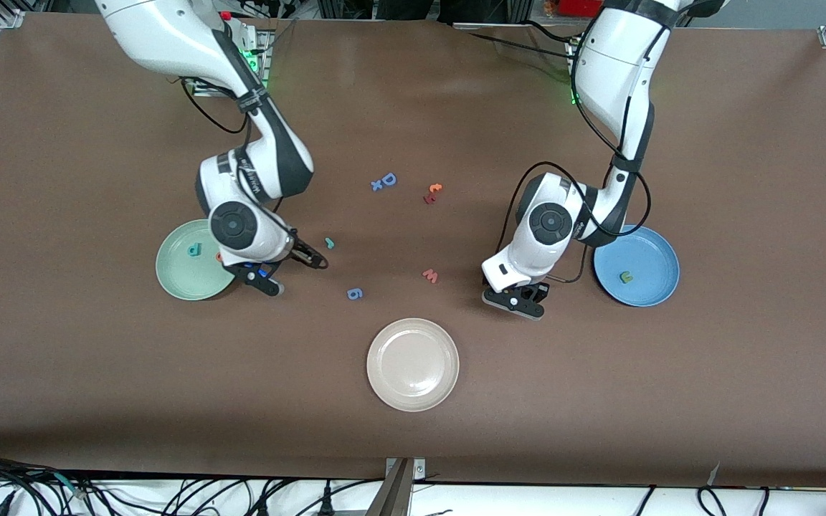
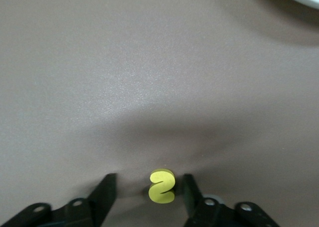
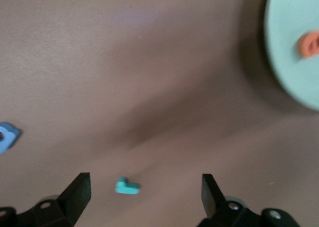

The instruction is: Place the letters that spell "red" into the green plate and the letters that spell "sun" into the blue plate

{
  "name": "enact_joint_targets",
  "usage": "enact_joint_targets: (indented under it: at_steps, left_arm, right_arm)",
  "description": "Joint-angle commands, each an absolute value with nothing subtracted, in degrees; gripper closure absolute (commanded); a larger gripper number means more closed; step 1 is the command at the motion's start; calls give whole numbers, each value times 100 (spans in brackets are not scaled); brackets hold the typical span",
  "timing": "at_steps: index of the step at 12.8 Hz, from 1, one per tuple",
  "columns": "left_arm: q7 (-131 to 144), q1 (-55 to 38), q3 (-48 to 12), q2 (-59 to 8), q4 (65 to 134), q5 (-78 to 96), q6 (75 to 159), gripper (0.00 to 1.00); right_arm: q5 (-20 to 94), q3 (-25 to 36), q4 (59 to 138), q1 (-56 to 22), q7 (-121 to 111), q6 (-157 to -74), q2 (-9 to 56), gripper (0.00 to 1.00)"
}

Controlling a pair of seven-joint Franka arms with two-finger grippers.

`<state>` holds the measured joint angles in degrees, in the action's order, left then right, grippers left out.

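Note:
The green plate (image 1: 194,259) holds a teal "d" (image 1: 194,250) and an orange "e" (image 3: 310,44). A teal "r" (image 1: 328,243) lies on the table beside it, toward the table's middle. My right gripper (image 1: 316,259) hovers low there, open wide, and the "r" (image 3: 127,186) shows between its fingers untouched. The blue plate (image 1: 635,266) holds a yellowish "u" (image 1: 626,276). My left gripper (image 1: 522,304) is down at the table beside that plate. A yellow "s" (image 2: 162,186) stands between its open fingers, close to one finger (image 2: 190,187) and apart from the other. The hand hides the "s" in the front view.
A whitish plate (image 1: 413,364) sits nearest the front camera. Loose on the table's middle are a blue "g" (image 1: 355,293), a pinkish "w" (image 1: 431,275), a blue "D" (image 1: 388,179) with a small "x" (image 1: 376,185), and two red-orange letters (image 1: 432,193).

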<state>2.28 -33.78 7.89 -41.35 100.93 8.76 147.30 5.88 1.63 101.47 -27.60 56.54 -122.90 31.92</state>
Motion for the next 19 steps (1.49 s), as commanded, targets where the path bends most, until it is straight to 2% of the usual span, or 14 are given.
enact_joint_targets:
  at_steps: [1,6,8,10,15,19]
  left_arm:
    - [105,-3437,835,-4192,10134,1046,14713,77]
    - [-394,-3375,940,-4157,10081,1064,14678,100]
    - [-1199,-3314,1360,-3974,10046,1081,14425,100]
    - [-2201,-3121,1651,-3710,10046,1090,14056,100]
    - [-4023,-2603,2030,-3252,10160,1371,13045,100]
    - [-4552,-2163,2101,-3208,10335,1547,12148,94]
  right_arm:
    - [694,63,10502,-2821,6423,-12813,3173,5]
    - [686,-132,10880,-2839,7189,-13411,3146,11]
    - [686,-175,11091,-2856,7390,-13832,3146,12]
    - [686,-176,11179,-2856,7426,-13922,3146,24]
    - [686,-264,11259,-2891,7594,-14045,3199,29]
    - [686,-264,11346,-2927,7594,-14202,3208,52]
